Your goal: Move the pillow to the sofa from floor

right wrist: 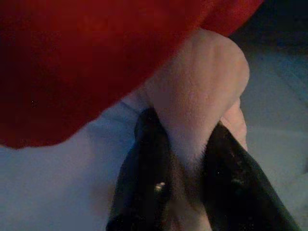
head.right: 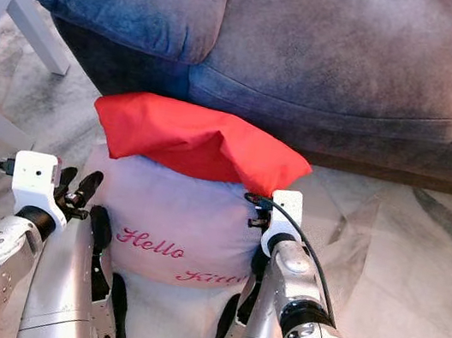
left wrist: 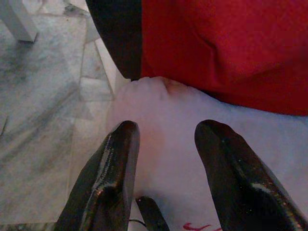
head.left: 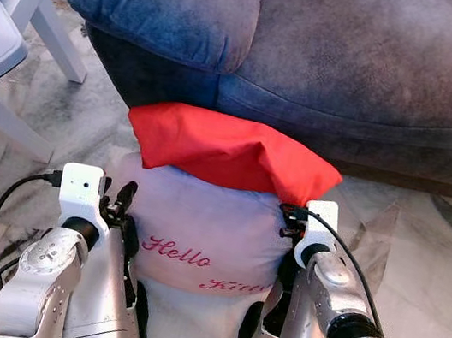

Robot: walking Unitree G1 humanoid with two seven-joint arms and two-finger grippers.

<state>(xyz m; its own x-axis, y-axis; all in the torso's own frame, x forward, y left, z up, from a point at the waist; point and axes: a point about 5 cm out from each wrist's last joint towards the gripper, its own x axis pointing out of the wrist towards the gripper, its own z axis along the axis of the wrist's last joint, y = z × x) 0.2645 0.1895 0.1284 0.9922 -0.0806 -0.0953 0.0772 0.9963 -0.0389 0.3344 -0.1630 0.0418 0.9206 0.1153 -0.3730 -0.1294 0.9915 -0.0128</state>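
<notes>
Because it must go up onto the seat: the pillow [head.left: 196, 242] stands at lower centre of the head views, on the floor [head.left: 420, 254] just before the sofa [head.left: 357, 61], its red flap drooping over the top.
Right tool [right wrist: 185, 159]: fingers pinched shut on the pillow's corner, a fold of white fabric bulging between them, for lifting.
Left tool [left wrist: 166, 168]: fingers spread apart against the opposite corner, gripping nothing yet.
Likely step: closing the left grip so both sides rise evenly.
</notes>
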